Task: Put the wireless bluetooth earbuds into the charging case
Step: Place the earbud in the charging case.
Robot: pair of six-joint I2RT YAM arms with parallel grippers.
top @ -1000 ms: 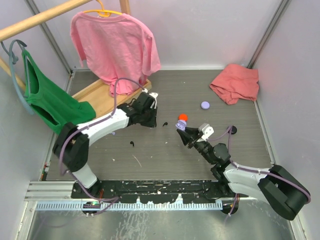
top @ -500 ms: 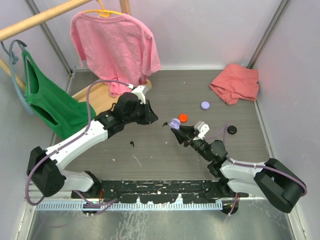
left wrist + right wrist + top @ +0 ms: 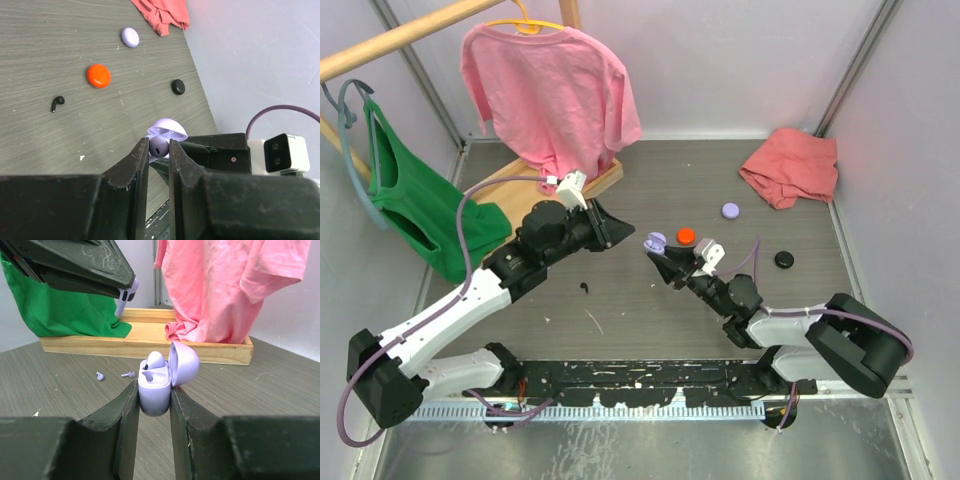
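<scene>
Two arms have drawn together over the last second, and the gap between their tips is now small. Farthest left, a black earbud (image 3: 57,103) lies loose on the table, untouched.

The left arm has swung out, and the left gripper (image 3: 623,233) now points rightward. Its fingers are pressed together on a lilac earbud (image 3: 124,296), which pokes out past the tips.

Just right of it, near but not touching, sits the lilac charging case (image 3: 156,387), lid swung open. The right gripper (image 3: 663,258) has carried the case leftward, away from the orange-red case (image 3: 686,235), and pinches it by its base, held up off the table. One well seems already filled by a seated earbud (image 3: 155,359). We judge the other well to be the target.

So fetching looks done and the insertion itself is the step in hand. The held earbud is not yet in the case, and it needs lining up over the free well.

Further right, a lilac round case (image 3: 730,210) and a black round case (image 3: 783,259) rest closed on the table.
</scene>
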